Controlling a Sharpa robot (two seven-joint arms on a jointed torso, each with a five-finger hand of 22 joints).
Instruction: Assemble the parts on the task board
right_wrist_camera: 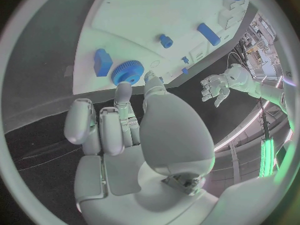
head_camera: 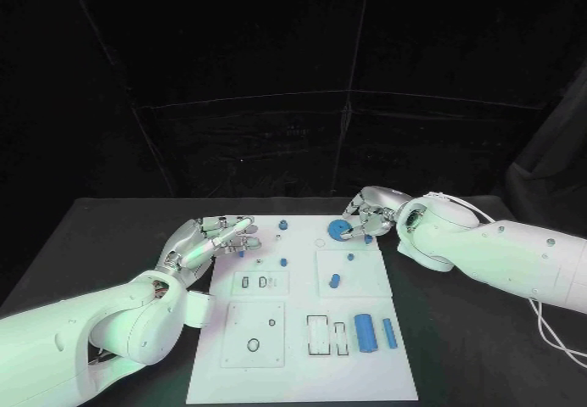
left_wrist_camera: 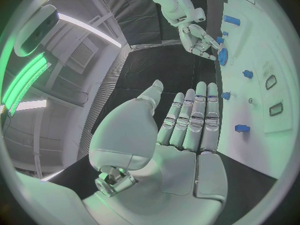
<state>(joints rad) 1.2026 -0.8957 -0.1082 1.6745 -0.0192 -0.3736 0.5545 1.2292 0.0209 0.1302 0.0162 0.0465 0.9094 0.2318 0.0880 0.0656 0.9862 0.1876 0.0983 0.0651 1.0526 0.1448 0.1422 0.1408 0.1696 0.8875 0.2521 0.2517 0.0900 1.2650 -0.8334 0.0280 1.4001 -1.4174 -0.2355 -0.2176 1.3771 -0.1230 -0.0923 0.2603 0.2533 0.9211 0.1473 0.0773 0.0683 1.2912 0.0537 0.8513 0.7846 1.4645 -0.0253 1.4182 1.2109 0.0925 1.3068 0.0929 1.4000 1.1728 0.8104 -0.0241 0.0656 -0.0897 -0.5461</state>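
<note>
The board [head_camera: 306,339], a long white plate, lies mid-table. At its ten o'clock corner the left hand [head_camera: 210,240] hovers, fingers straight and slightly apart, holding nothing. At one o'clock the right hand [head_camera: 371,214] reaches in, fingertips at the blue gear [head_camera: 340,228] near the far edge; whether they touch or pinch it I cannot tell. A blue cylinder [head_camera: 363,333] lies at five o'clock.

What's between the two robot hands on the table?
In the head view, a small blue peg and a round blue toothed gear sit on the white task board between the left robot hand and right robot hand.
</note>
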